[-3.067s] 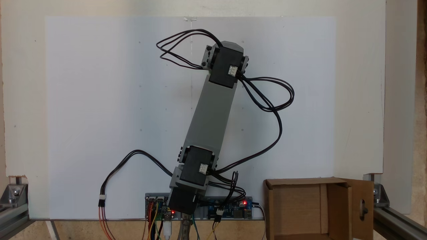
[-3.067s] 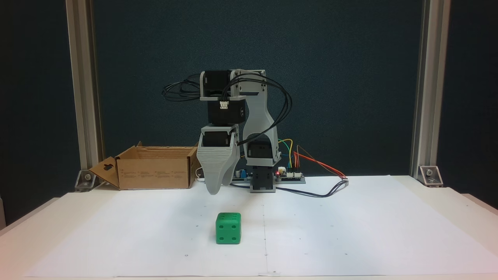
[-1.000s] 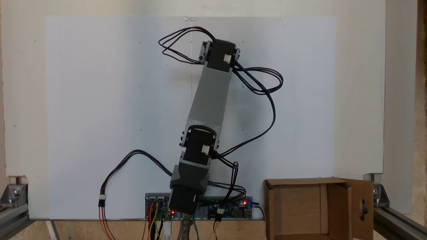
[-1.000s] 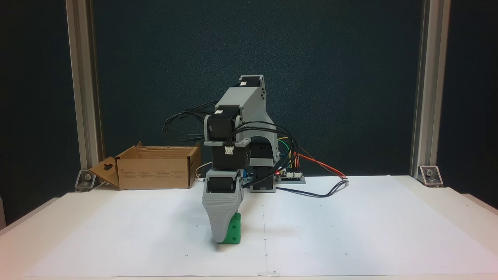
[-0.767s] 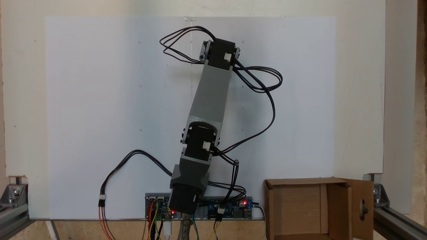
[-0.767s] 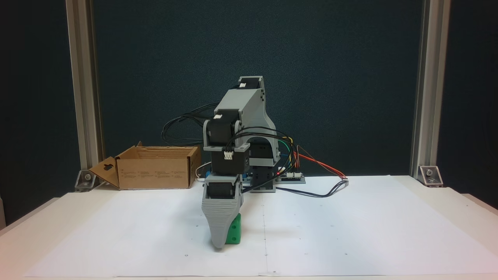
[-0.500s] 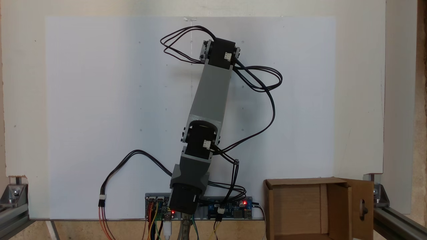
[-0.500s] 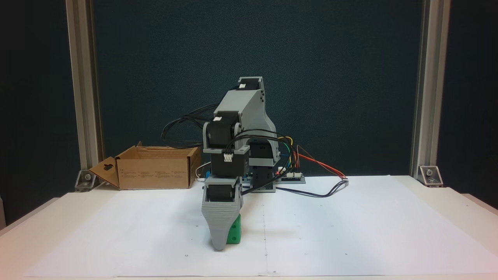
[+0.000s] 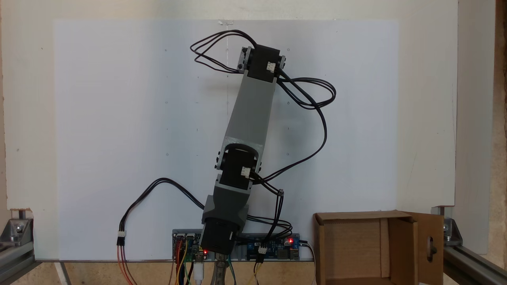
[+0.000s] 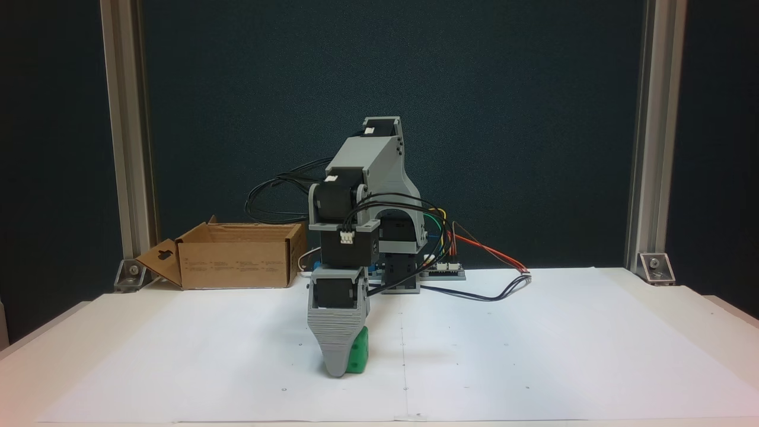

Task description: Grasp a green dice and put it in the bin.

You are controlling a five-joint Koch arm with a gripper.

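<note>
From above, in a fixed view, the arm (image 9: pixel 248 118) reaches out over the white paper; the cardboard bin (image 9: pixel 356 247) sits at lower right. Facing the desk (image 10: pixel 652 308) in a fixed view, the hand (image 10: pixel 336 367) stands tip-down on the paper, the green dice (image 10: pixel 357 356) touching behind its front jaw, peeking out rightward. Whether it grips, I cannot tell. Earlier it sat clearly higher.

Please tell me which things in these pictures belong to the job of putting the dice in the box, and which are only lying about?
Belonging to the job:
- green dice, on the paper, partly behind the end effector
- bin, the cardboard box at the back of the table

Only lying about:
- white paper sheet
- control boards with coloured wires
- aluminium frame posts
</note>
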